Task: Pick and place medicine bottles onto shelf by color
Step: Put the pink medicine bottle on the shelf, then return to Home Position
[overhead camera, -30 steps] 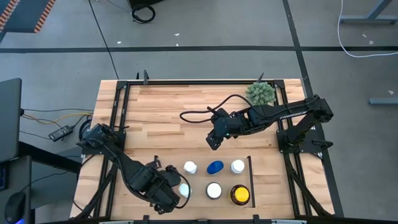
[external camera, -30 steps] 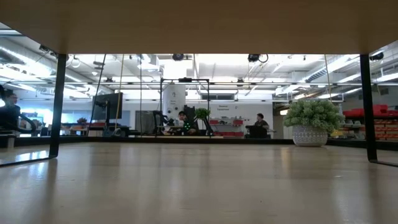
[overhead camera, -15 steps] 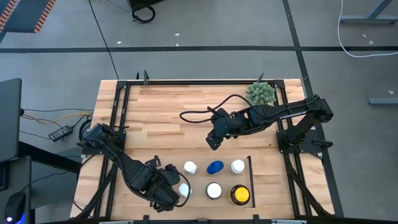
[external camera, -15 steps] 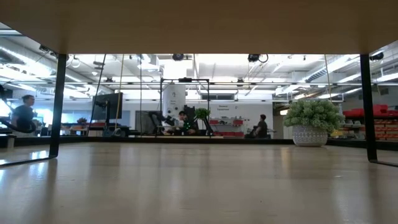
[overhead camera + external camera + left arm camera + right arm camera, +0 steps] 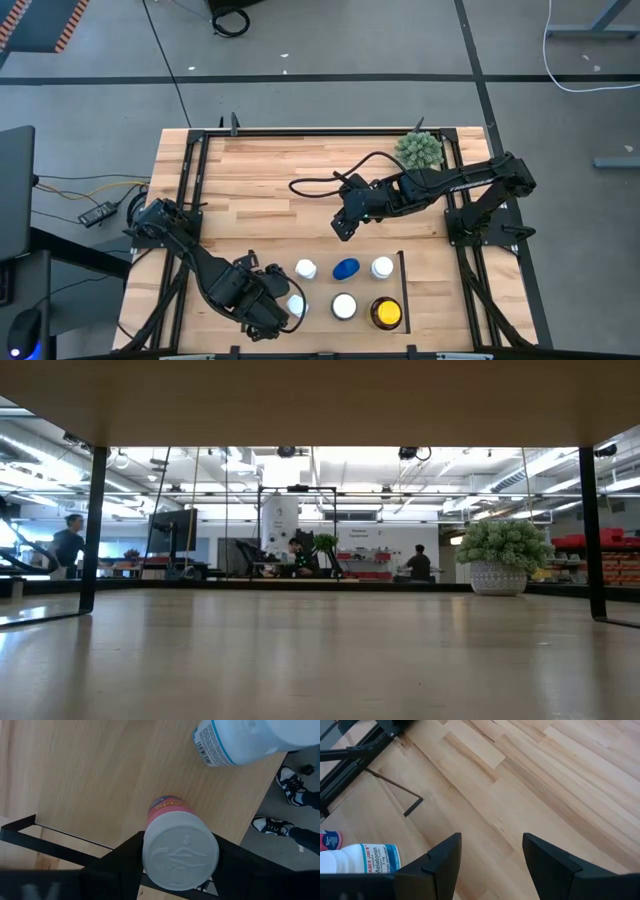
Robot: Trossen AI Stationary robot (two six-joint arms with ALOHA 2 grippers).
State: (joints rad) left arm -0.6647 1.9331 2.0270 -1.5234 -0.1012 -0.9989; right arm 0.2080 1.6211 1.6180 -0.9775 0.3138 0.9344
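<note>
Fingers of the left gripper [image 5: 180,870] stand part open around a white-capped reddish bottle [image 5: 179,847]; right gripper [image 5: 491,862] fingers spread, empty.

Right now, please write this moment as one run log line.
left gripper: part open around red bottle, near shelf | right gripper: open, empty, over table | blue bottle: on shelf

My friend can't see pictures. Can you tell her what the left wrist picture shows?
The left gripper is part open around a red bottle with a white cap, seen from above over the wooden table. A white bottle with a blue-edged label lies nearby, and a person's shoes show on the floor.
</note>
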